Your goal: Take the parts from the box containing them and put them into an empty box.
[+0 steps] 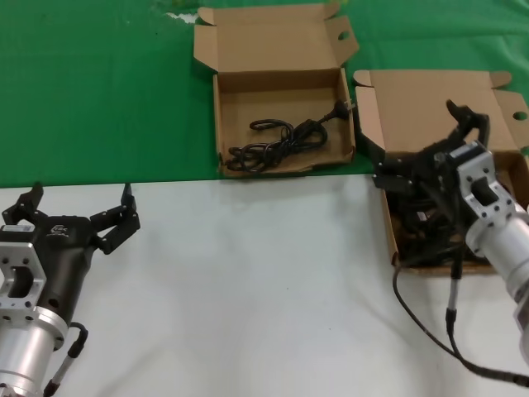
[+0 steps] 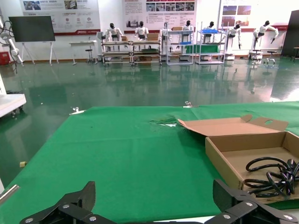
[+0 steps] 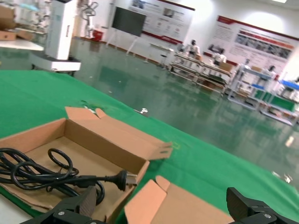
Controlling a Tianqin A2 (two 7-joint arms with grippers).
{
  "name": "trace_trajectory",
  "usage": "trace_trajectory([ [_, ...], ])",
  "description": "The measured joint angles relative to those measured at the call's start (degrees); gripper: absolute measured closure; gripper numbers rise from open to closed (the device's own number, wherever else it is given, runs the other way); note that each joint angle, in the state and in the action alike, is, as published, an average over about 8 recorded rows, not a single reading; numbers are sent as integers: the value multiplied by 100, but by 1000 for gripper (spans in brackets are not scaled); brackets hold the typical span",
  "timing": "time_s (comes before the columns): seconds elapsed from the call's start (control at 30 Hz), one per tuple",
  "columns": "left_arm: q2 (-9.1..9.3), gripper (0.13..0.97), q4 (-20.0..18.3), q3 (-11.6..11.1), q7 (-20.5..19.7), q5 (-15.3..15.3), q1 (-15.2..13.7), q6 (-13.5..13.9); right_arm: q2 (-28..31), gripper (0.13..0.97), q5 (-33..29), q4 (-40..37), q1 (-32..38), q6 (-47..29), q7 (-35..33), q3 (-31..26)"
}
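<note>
One cord [image 1: 281, 139] lengthwise, plug rightward

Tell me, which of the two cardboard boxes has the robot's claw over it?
The box on the right, with the right gripper hovering open above it. The other box, farther back, holds one cord and has no gripper over it.

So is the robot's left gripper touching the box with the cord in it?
Apart. In the head view the left gripper sits over white table, and bare table separates it from the box.

Showing plain brown cardboard on both boxes [image 1: 281, 91] [image 1: 430, 103], glossy black on the coiled cords [image 1: 277, 142], black on both grippers [image 1: 81, 217] [image 1: 430, 161], lying over bright green cloth [image 1: 91, 83] and white tabletop [image 1: 248, 281].
</note>
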Motion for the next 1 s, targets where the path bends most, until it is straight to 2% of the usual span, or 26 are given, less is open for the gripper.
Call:
trace_trajectory([
  [0.3, 0, 175, 0, 0, 0, -1, 0, 0, 7, 129, -92, 724, -763, 406, 682, 254],
  [0.6, 0, 132, 0, 0, 0, -1, 0, 0, 15, 129, -184, 1445, -1523, 809, 1359, 506],
  [1.0, 0, 132, 0, 0, -1, -1, 0, 0, 21, 129, -270, 2116, -2224, 1187, 1994, 741],
])
